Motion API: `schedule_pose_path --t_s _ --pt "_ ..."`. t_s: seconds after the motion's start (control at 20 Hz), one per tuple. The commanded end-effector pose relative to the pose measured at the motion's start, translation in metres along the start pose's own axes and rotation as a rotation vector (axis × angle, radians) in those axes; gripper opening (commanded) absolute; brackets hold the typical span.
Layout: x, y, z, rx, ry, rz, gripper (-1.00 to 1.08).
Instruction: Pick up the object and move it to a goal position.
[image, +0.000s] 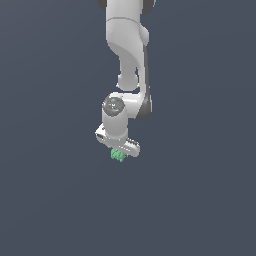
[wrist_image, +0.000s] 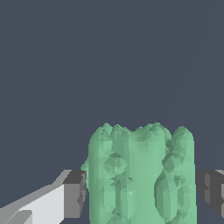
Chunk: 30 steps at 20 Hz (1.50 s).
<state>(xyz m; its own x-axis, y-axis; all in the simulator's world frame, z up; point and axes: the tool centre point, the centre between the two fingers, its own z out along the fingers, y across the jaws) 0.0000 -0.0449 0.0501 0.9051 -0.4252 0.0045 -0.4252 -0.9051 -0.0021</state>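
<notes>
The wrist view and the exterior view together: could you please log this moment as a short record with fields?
object: mint-green ridged blob, small beside the arm
gripper: white gripper directly over the blob in the exterior view
fingers: dark pads flank the blob, one on each side
contact: one pad about touching, a slight gap at the other
surface: plain dark grey floor

The object (image: 117, 156) sits directly below the gripper (image: 118, 150) — at six o'clock from the wrist in the exterior view. In the wrist view it lies between the two fingertips (wrist_image: 75, 194) — one at nine o'clock of it, one at three o'clock.
</notes>
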Motion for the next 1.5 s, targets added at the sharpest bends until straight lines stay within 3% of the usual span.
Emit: schedule_pose_path --t_s 0.0,0.4,1.45 --pt "0.000 -0.005 -0.005 0.001 0.001 -0.001 -1.00" --pt "0.000 -0.044 -0.044 -0.001 0.000 -0.001 -1.00" --pt "0.004 -0.196 -0.192 -0.002 -0.003 -0.001 -1.00"
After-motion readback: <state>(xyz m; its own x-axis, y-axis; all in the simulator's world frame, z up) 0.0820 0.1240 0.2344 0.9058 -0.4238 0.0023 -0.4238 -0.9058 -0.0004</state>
